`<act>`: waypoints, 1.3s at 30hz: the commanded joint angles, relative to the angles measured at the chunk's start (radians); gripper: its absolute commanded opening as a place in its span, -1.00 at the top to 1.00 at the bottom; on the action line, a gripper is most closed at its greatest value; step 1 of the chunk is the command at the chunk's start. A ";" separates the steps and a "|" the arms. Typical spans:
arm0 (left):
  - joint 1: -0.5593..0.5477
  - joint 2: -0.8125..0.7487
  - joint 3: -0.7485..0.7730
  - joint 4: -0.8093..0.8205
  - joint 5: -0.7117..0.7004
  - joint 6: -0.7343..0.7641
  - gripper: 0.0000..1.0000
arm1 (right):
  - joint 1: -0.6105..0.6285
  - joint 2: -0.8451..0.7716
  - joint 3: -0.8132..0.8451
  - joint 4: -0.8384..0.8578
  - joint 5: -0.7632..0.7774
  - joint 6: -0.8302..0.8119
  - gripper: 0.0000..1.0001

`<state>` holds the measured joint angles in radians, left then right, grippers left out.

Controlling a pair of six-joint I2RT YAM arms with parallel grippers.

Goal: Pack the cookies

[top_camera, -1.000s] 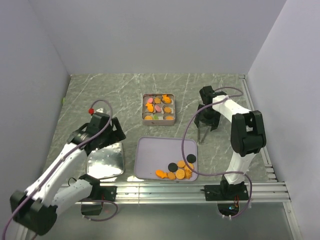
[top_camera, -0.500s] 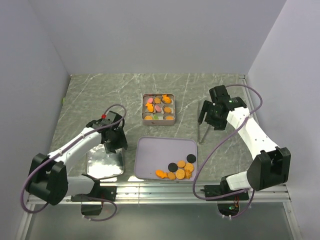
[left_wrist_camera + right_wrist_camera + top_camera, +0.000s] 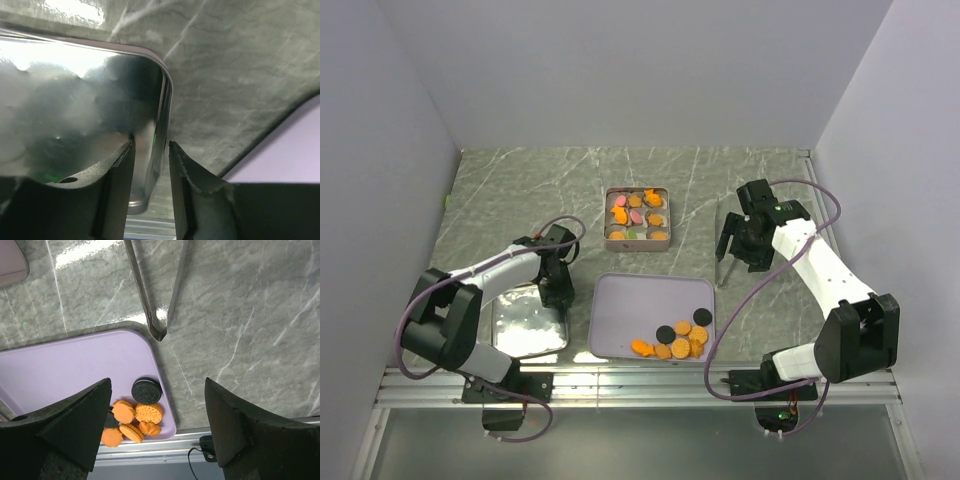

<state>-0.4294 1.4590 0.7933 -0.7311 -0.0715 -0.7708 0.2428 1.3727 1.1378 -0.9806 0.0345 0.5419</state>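
Observation:
Cookies [image 3: 678, 338], orange with two black rounds, lie piled in the near right corner of a purple tray [image 3: 640, 305]. More cookies [image 3: 638, 214], orange, pink and green, sit in the cups of a square tin [image 3: 637, 240]. In the right wrist view the pile [image 3: 132, 422] and a black cookie [image 3: 146, 390] show below my right gripper [image 3: 157, 385], which hangs wide open and holds nothing. From above, my right gripper [image 3: 734, 246] is right of the tin. My left gripper [image 3: 151, 146] has its jaws narrowed astride the right rim of a shiny metal lid [image 3: 75, 100], with a gap showing.
Metal tongs [image 3: 156, 295] lie on the marble table right of the purple tray [image 3: 75, 370]. The shiny lid [image 3: 528, 325] lies left of the tray near the front rail [image 3: 650, 378]. Grey walls close in three sides.
My left gripper came down to the lid's right rim and its jaws narrowed around it. The right arm changed its pose and the gripper rose and moved sideways; it stays open.

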 commanded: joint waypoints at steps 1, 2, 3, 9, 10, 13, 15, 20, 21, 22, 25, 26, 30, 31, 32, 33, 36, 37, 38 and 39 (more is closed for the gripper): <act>-0.008 0.047 -0.003 0.050 -0.031 0.025 0.37 | 0.003 -0.034 -0.004 0.006 -0.011 0.006 -0.64; -0.008 0.047 -0.003 0.050 -0.034 0.025 0.38 | 0.003 -0.034 -0.004 0.007 -0.012 0.006 -0.64; -0.006 0.053 -0.006 0.053 -0.034 0.028 0.44 | 0.004 -0.034 -0.003 0.005 -0.015 0.007 -0.64; -0.008 0.080 0.012 0.039 -0.031 0.056 0.99 | 0.006 -0.049 0.002 -0.013 -0.008 0.009 -0.63; -0.005 0.054 0.032 0.027 -0.033 0.064 0.99 | 0.004 -0.055 0.005 -0.016 -0.007 0.009 -0.63; -0.006 -0.024 0.118 -0.031 -0.037 0.086 0.99 | 0.004 -0.064 0.033 -0.049 -0.005 -0.003 -0.63; -0.005 -0.067 0.220 -0.075 -0.033 0.091 0.99 | 0.004 -0.055 0.081 -0.067 -0.008 -0.010 -0.63; 0.000 -0.153 0.512 -0.145 0.016 0.125 0.99 | 0.003 -0.012 0.241 -0.107 -0.132 -0.023 -0.61; 0.001 -0.164 0.606 -0.145 0.031 0.134 0.99 | 0.003 -0.005 0.310 -0.109 -0.169 -0.019 -0.61; 0.004 -0.190 0.647 -0.121 0.044 0.149 0.99 | 0.003 0.018 0.345 -0.107 -0.247 -0.016 -0.61; 0.024 -0.244 0.773 -0.036 0.136 0.150 0.99 | 0.003 0.048 0.457 -0.020 -0.493 0.024 -0.62; 0.049 -0.261 0.797 -0.010 0.213 0.137 0.99 | 0.003 0.051 0.470 0.027 -0.565 0.045 -0.62; 0.124 -0.373 0.782 0.273 0.471 0.009 0.99 | 0.003 0.034 0.348 0.501 -0.956 0.382 -0.64; 0.138 -0.412 0.767 0.332 0.517 -0.072 0.99 | 0.003 0.029 0.308 0.771 -1.005 0.471 -0.64; 0.158 -0.425 0.756 0.463 0.567 -0.118 0.99 | 0.003 0.031 0.271 0.909 -1.080 0.560 -0.65; 0.193 -0.434 0.745 0.519 0.672 -0.166 0.99 | 0.003 0.034 0.213 1.036 -1.099 0.722 -0.65; 0.230 -0.433 0.719 0.801 0.803 -0.384 0.99 | 0.004 0.072 0.146 1.452 -1.136 1.004 -0.67; 0.231 -0.430 0.709 0.870 0.859 -0.498 0.99 | 0.006 0.101 0.137 1.664 -1.136 1.080 -0.68; 0.233 -0.427 0.696 0.941 0.880 -0.553 0.99 | 0.010 0.117 0.131 1.774 -1.136 1.155 -0.69; 0.231 -0.425 0.669 1.084 0.894 -0.605 0.99 | 0.012 0.136 0.129 1.875 -1.121 1.300 -0.70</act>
<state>-0.2054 1.0065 1.5158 -0.0731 0.6170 -1.0988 0.2466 1.4837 1.2732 0.2764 -0.9916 1.4059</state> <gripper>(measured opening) 0.026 0.844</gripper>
